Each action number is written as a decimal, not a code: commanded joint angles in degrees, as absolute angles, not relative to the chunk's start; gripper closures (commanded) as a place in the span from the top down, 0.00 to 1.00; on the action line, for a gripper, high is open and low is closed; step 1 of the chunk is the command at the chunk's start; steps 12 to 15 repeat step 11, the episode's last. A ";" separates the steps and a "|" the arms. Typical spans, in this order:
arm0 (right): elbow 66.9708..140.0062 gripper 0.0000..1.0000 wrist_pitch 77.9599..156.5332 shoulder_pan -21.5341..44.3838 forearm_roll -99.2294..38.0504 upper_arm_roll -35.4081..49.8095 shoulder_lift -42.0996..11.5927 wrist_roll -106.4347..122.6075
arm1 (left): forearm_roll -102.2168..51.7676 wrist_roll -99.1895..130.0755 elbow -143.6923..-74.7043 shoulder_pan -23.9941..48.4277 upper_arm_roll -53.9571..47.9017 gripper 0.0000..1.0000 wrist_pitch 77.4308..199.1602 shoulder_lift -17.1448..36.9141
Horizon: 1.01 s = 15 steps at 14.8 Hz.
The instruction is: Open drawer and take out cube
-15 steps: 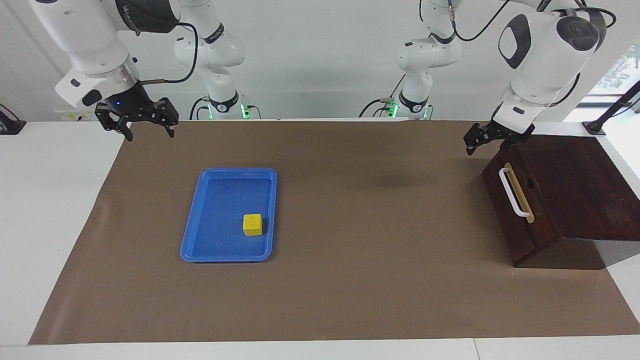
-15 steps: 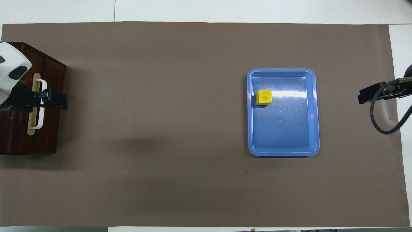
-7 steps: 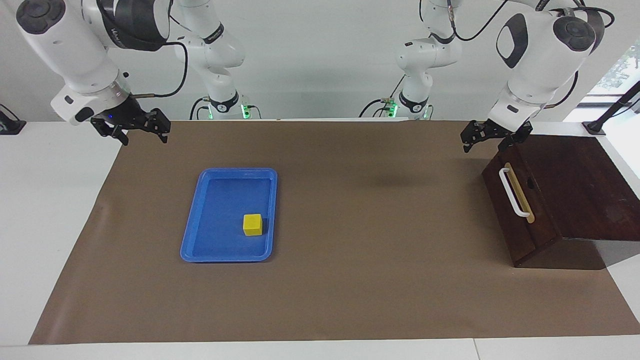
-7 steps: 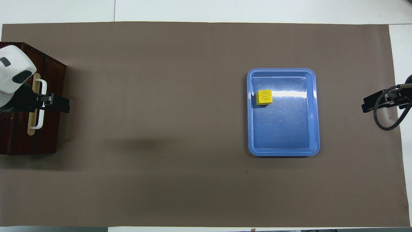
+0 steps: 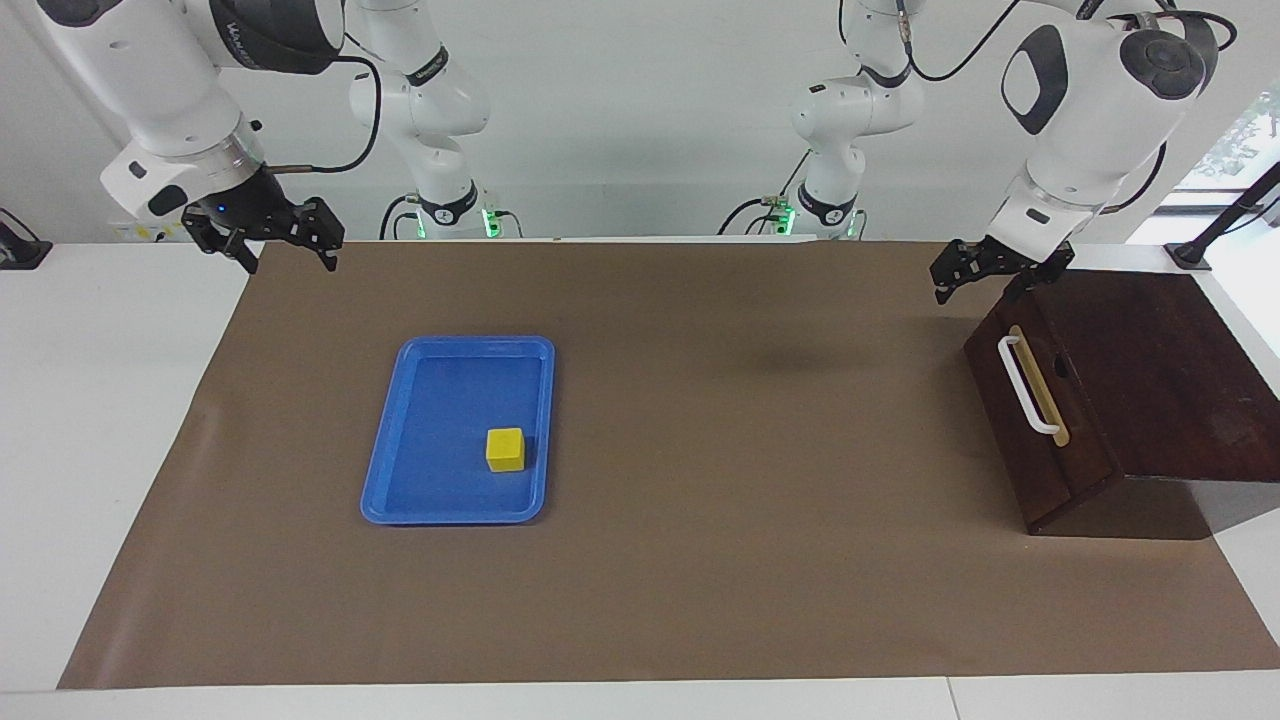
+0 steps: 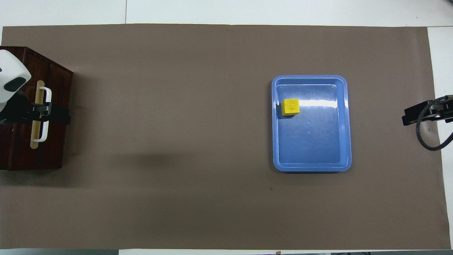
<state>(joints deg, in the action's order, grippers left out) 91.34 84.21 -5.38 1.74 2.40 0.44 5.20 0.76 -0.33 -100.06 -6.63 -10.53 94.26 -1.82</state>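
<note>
Over the upper edge of the drawer (image 5: 1040,400) front, the left gripper (image 5: 985,278) hangs with its fingers spread apart and nothing between them. Seen from overhead, it covers the middle of the white bar handle (image 6: 45,114), yet the facing view shows it raised clear of the handle, at about eleven o'clock from it. The drawer is pushed in flush with its dark wooden box (image 5: 1160,380), which stands at the left arm's end of the table.

Above the edge of the brown mat (image 5: 700,560) at the right arm's end, the right gripper (image 5: 283,248) is also up in the air, fingers parted and empty. It is at roughly eleven o'clock from the blue tray (image 5: 385,450) in the facing view and well apart from it.

The cube (image 5: 505,449) lies in the blue tray, resting flat on the tray floor close to the long wall that faces the drawer. In the facing view it sits toward five o'clock within the tray; overhead it appears at ten o'clock. No gripper is near it.
</note>
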 commanded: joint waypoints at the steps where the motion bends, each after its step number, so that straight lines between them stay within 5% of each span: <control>1: 92.90 1.00 84.29 -5.36 2.72 2.90 1.23 4.13 | 0.00 -0.70 -100.81 -7.21 -10.46 1.00 93.87 -3.16; 15: 92.46 1.00 84.02 -5.89 2.90 2.90 1.32 4.22 | 0.00 -0.70 -100.81 -7.21 -10.46 1.00 93.87 -3.16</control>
